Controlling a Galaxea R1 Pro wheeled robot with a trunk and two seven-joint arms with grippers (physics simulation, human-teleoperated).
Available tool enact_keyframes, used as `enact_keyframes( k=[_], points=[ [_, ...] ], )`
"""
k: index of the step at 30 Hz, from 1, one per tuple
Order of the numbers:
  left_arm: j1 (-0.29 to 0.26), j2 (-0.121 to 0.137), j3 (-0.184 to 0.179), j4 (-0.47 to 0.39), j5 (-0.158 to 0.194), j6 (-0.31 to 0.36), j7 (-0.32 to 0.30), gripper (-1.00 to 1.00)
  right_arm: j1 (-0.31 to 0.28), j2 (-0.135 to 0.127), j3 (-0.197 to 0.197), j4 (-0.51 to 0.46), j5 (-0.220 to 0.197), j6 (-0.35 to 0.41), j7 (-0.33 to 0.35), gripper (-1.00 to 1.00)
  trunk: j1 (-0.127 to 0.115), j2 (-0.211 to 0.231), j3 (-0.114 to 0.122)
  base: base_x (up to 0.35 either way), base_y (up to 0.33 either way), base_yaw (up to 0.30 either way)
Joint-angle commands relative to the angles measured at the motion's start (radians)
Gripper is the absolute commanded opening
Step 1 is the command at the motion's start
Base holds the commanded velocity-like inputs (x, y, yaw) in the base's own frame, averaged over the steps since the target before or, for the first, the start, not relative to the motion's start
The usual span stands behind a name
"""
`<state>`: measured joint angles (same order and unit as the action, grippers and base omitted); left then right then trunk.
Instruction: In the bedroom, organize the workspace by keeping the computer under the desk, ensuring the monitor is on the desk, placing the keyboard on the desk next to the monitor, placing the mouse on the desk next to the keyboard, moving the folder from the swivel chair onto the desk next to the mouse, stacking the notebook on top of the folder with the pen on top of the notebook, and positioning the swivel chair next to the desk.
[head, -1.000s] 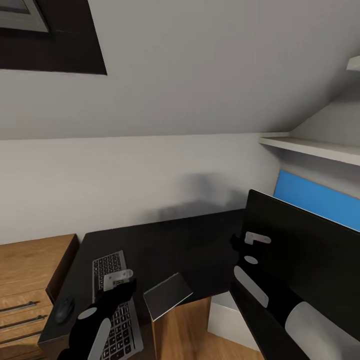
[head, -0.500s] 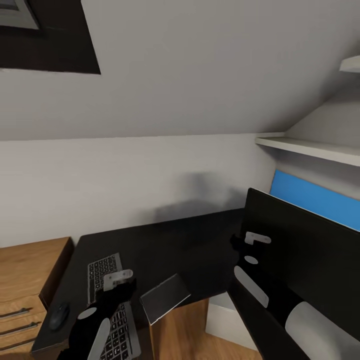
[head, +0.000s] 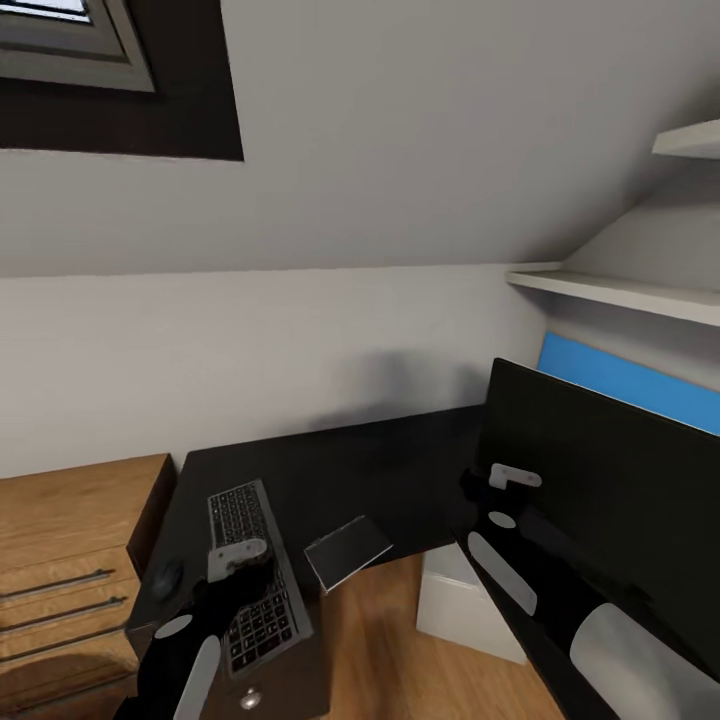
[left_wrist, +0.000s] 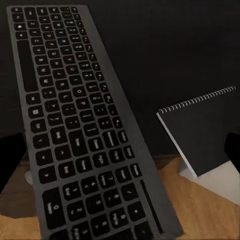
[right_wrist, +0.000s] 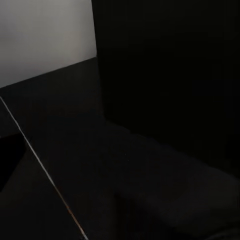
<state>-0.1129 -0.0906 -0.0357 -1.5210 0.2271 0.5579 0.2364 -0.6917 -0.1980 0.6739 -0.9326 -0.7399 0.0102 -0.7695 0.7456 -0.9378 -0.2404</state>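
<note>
Judging by its thin spiral-bound cover, the notebook (head: 347, 551) should be light but slippery; it overhangs the desk (head: 380, 470) front edge, so pinch that free corner. Your left end effector (head: 240, 560) hovers over the keyboard (head: 252, 560), fingers spread and empty. Your right end effector (head: 500, 480) is open beside the monitor (head: 600, 480). The mouse (head: 165, 577) sits at the desk's left edge, by wooden drawers (head: 60, 570). A glossy top under a sloped ceiling gives little room.

Head camera looks forward and down over the desk (head: 380, 470) toward the wall. Left wrist camera hangs close above the keyboard (left_wrist: 85, 135) and notebook (left_wrist: 205, 130), both shared with the head view. Right wrist camera presses near the monitor (right_wrist: 170, 75).
</note>
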Motion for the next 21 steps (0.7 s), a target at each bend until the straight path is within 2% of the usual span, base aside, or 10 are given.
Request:
enact_keyframes(
  k=[1, 12, 21],
  points=[
    [-0.001, 0.0, -0.001, -0.002, 0.011, 0.004, 0.009, 1.0, -0.002, -0.001, 0.005, -0.002, -0.006, 0.001, -0.007, 1.0, 0.0, -0.001, -0.001, -0.328, 0.039, 0.0],
    [-0.001, -0.001, -0.001, -0.001, 0.012, 0.006, 0.009, 1.0, -0.002, 0.004, 0.009, -0.007, -0.005, 0.0, -0.007, 1.0, 0.0, -0.001, -0.001, -0.328, 0.006, 0.0],
    [-0.001, -0.001, -0.001, -0.001, 0.011, 0.006, 0.009, 1.0, -0.002, 0.005, 0.012, -0.007, -0.007, 0.0, -0.007, 1.0, 0.0, -0.001, -0.001, -0.07, -0.001, 0.0]
  ],
)
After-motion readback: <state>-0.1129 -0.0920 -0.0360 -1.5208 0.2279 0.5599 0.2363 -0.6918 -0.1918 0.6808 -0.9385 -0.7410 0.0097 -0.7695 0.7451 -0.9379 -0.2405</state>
